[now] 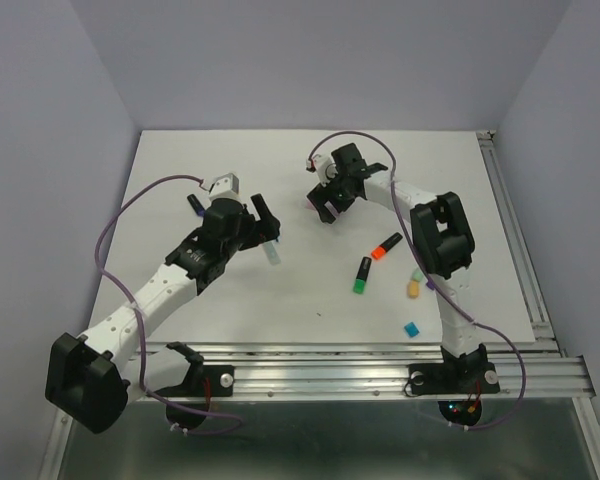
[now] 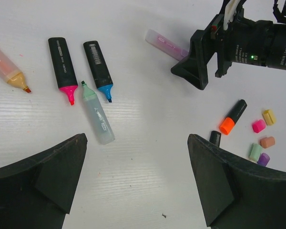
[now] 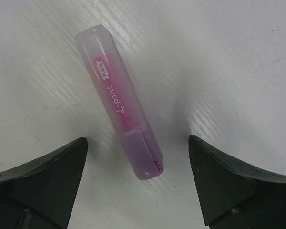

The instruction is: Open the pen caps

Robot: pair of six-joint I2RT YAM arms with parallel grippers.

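My right gripper (image 1: 326,208) is open and hangs low over a pastel pink pen (image 3: 115,98). The pen lies flat on the table, and its purple cap (image 3: 144,155) is on and sits between my fingertips (image 3: 138,186) without touching them. My left gripper (image 1: 259,222) is open and empty over the table (image 2: 138,181). In the left wrist view lie several uncapped pens: a pastel orange one (image 2: 7,67), a black one with a pink tip (image 2: 63,62), a black one with a blue tip (image 2: 98,62) and a mint one (image 2: 96,117). An orange-capped black pen (image 1: 385,246) and a green-capped black pen (image 1: 362,275) lie further right.
Loose caps lie at the right: pink (image 2: 259,126), yellow (image 2: 269,117), peach (image 2: 267,141), mint (image 2: 255,151) and purple (image 2: 263,159). A blue cap (image 1: 411,328) lies near the front edge. A metal rail (image 1: 520,240) borders the table's right side.
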